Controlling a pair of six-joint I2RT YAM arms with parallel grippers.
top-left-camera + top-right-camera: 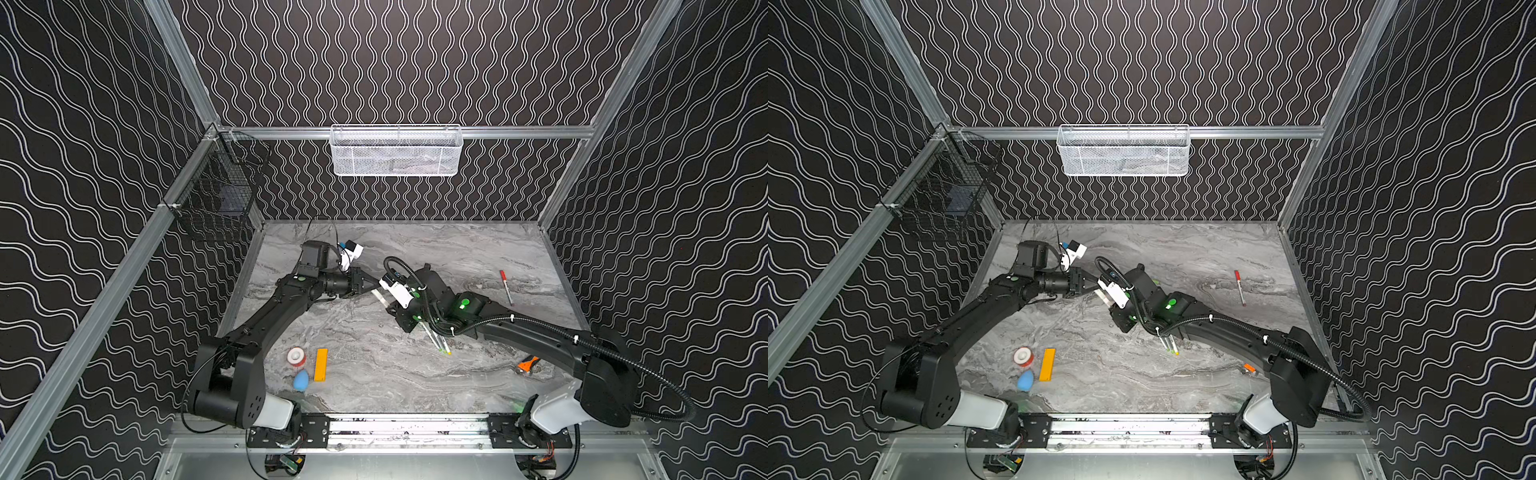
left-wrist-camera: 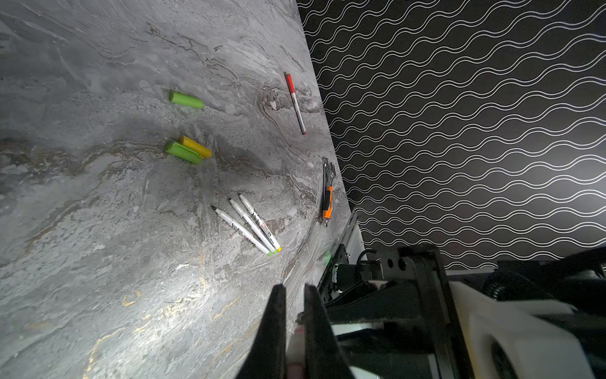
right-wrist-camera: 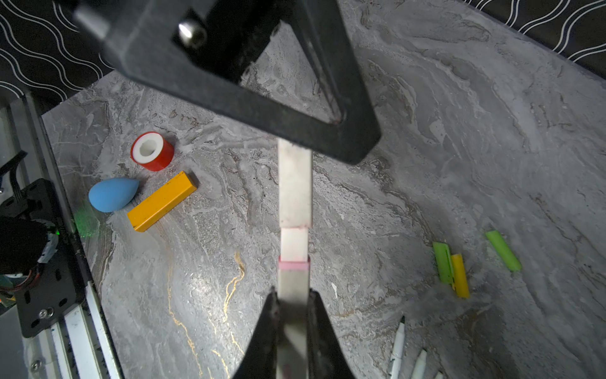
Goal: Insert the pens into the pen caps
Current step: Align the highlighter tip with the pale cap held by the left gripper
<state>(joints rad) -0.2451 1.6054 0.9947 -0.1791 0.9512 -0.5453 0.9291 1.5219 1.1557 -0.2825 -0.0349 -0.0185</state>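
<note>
Above mid-table | my right pincer [image 3: 292, 295] and my left pincer [image 2: 293, 288] each clamp one end of the pale pen [image 3: 294, 197], clear of the table [image 3: 426, 131] | green and yellow caps [image 2: 187, 151] and three bare pens [image 2: 253, 225] lie below | risk: an off-axis push could skew it and let the barrel slip.

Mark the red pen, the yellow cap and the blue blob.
red pen [image 2: 296, 108], left wrist view, mid barrel
yellow cap [image 2: 195, 146], left wrist view, its middle
blue blob [image 3: 113, 198], right wrist view, rounded body
</note>
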